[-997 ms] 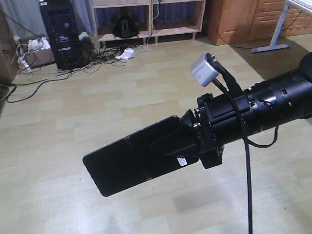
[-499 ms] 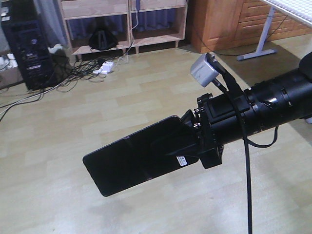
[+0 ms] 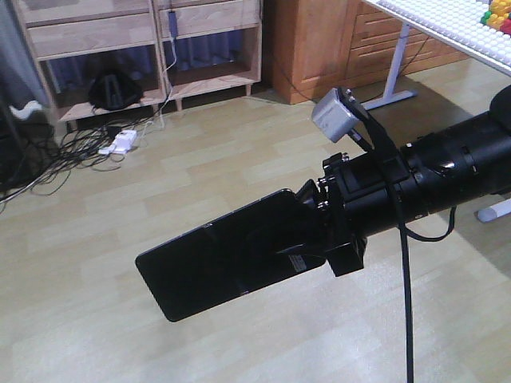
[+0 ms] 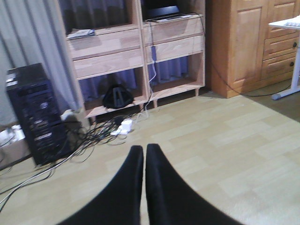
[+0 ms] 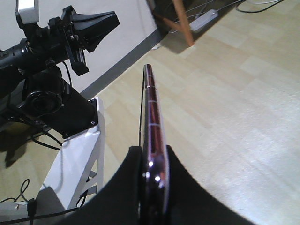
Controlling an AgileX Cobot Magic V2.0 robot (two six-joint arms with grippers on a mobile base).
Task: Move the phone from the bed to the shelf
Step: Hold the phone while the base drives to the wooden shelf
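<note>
The phone (image 3: 215, 263), a glossy black slab, is held out over the wooden floor by my right gripper (image 3: 297, 243), which is shut on one end of it. The right wrist view shows the phone (image 5: 151, 112) edge-on with its pinkish rim, clamped between the two black fingers (image 5: 133, 178). The shelf (image 3: 96, 36) of light wood stands at the back left, well beyond the phone. In the left wrist view the shelf (image 4: 136, 51) is straight ahead and my left gripper (image 4: 143, 149) is shut with nothing in it. The bed is out of view.
Cables and a white power strip (image 3: 120, 144) lie on the floor before the shelf. A black computer tower (image 4: 35, 112) stands left of it, an orange-brown cabinet (image 3: 319, 40) right of it. A white table (image 3: 447, 32) reaches in at the far right.
The room has slid leftward in the front view: the computer tower mostly left the frame and the white table came further in at the right. The right arm and phone keep their place in the picture.
</note>
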